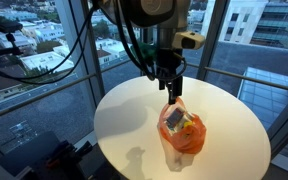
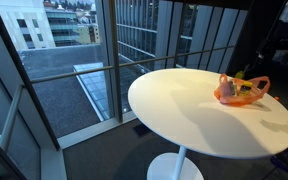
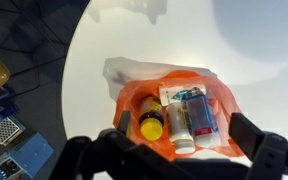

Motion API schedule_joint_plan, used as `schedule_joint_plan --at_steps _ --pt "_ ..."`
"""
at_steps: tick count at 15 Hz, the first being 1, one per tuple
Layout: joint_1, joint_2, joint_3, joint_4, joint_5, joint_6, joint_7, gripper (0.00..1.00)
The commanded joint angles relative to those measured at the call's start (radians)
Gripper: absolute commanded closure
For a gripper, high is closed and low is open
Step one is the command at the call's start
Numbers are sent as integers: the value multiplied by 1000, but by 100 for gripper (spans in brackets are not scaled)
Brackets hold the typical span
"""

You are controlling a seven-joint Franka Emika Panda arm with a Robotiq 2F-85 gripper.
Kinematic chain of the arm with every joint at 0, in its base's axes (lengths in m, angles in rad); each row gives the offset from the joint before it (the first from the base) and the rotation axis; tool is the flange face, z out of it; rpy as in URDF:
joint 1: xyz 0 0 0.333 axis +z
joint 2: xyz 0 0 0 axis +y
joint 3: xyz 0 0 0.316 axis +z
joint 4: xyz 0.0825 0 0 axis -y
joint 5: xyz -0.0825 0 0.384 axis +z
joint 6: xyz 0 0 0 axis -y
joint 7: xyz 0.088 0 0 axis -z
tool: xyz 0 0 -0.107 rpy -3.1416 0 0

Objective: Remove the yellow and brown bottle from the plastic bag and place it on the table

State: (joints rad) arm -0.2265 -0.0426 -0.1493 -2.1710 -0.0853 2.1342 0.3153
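One round white table (image 1: 124,115) stands beside tall windows (image 1: 44,60). The dark robot arm (image 1: 149,30) reaches down over it from above with its wrist roughly vertical. Its gripper (image 1: 171,92) hangs just above the open mouth of an orange plastic bag (image 1: 189,140), which lies on the tabletop. In the wrist view the jaws are spread wide and hold nothing. The yellow and brown bottle (image 3: 151,124) lies inside the bag, just beside a white tube (image 3: 177,122) and a blue packet (image 3: 199,112).
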Motion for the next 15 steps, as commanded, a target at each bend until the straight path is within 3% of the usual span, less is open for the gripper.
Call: schedule_joint_plan --at_steps 1,8,15 --pt "12 77 -17 52 71 48 -10 0" --pt "9 226 -25 143 161 127 -14 0" --pt "6 374 -44 267 174 119 5 0"
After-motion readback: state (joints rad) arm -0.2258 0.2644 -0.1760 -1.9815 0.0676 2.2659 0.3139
